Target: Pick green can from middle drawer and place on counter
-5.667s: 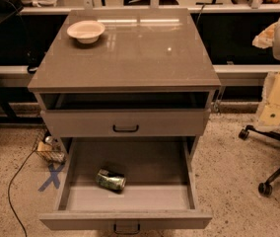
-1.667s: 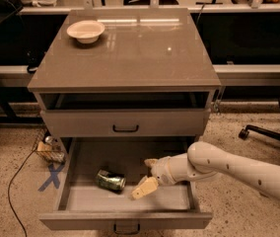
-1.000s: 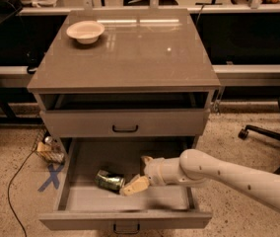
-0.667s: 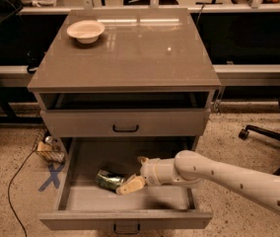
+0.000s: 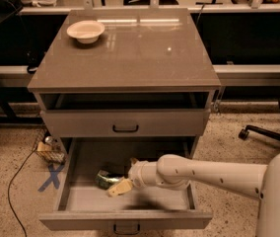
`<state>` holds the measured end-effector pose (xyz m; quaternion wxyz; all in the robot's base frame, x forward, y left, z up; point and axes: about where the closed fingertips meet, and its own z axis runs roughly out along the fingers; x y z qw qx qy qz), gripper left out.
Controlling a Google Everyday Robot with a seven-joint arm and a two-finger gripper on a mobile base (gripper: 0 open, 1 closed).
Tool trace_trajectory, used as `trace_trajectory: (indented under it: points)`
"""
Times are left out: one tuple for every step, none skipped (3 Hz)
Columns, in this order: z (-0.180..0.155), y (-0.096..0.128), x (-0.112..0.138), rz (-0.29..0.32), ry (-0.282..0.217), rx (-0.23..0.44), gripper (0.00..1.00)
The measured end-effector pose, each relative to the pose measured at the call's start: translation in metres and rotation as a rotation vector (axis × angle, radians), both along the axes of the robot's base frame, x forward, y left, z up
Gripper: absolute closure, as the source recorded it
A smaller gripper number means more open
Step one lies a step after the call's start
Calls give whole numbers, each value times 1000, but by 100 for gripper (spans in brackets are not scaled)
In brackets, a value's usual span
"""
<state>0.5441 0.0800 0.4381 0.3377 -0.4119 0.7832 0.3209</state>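
The green can (image 5: 104, 178) lies on its side on the floor of the open middle drawer (image 5: 76, 191), left of centre. My gripper (image 5: 123, 178) reaches into the drawer from the right on a white arm and sits right at the can's right end, one pale finger (image 5: 120, 187) in front of the can and another (image 5: 133, 161) behind it. The jaws look spread around the can's end. The counter (image 5: 140, 53) above is glossy grey-brown.
A white bowl (image 5: 86, 31) stands on the counter's far left corner. A shallower drawer front with a black handle (image 5: 125, 128) is above the open drawer. Clutter and a blue floor mark (image 5: 51, 176) lie left; a chair base (image 5: 265, 132) is right.
The arm came into view from the right, reached into the drawer and moved left until the gripper arrived at the can. The can has not moved.
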Motion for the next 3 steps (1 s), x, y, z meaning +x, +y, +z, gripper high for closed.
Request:
trace_trajectory:
  points:
    - [-10, 20, 6, 0, -12, -21, 0]
    - [-21, 39, 11, 15, -2, -22, 0]
    - [-34, 53, 13, 29, 16, -25, 18]
